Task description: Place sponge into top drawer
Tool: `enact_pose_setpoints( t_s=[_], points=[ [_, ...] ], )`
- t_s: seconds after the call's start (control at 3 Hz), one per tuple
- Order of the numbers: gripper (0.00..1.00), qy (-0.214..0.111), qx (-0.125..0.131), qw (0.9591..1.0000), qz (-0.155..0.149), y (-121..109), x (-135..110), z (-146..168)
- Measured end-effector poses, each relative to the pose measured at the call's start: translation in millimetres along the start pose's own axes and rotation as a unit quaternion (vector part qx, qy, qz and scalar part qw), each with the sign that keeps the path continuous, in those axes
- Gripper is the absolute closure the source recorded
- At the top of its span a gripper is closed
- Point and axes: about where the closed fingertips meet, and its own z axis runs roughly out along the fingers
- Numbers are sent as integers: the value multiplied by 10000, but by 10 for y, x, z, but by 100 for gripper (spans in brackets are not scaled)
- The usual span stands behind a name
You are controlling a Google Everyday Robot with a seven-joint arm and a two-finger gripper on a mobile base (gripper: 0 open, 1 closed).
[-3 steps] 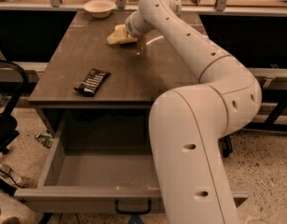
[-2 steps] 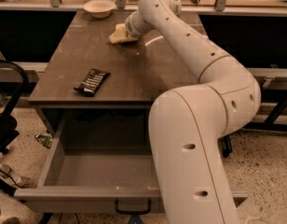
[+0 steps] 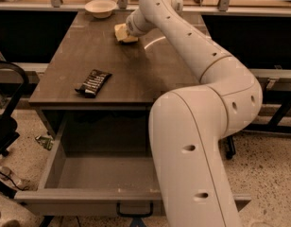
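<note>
Grey-brown wooden table top (image 3: 136, 74) fills the middle of the view, over a speckled pale floor (image 3: 273, 174); a dark rail and glass run along the back.

- Far left: black metal tube frame (image 3: 8, 93), standing on the floor just beside the table's left side.
- Back left of the top: 1 round white shallow bowl (image 3: 101, 7), upright, near the far edge.
- Front left of the top: 1 black snack bar wrapper (image 3: 93, 82), lying flat at a slant, well apart from the bowl.
- Below the table front: top drawer (image 3: 89, 200), wide, shallow, grey wood, pulled out toward the camera. Its grey floor shows. Dark metal pull handle (image 3: 135, 212) sits at the middle of the front panel, just above the lower edge of the view.
- Back middle of the top: small pale yellow foam sponge (image 3: 119, 34), on the table surface right of the bowl, well apart from the drawer.
- Gripper (image 3: 127, 32): at the sponge, touching it from the right; mostly hidden behind the wrist, so I cannot tell whether it is clamped on the sponge or not.
- Right: 1 bulky white robot arm (image 3: 202, 126), rising from the lower right, bending and reaching back left to the sponge; it covers the drawer's right part.
</note>
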Motion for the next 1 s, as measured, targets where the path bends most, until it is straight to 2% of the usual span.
enact_pose_setpoints(
  t_s=[0.33,0.67,1.0],
  points=[
    [100,-41,83,10000,-6,-45,-55,-82],
    [100,-180,374,9991,-26,-200,-237,-372],
    [100,-262,702,9970,-220,-385,-385,-875]
  ],
)
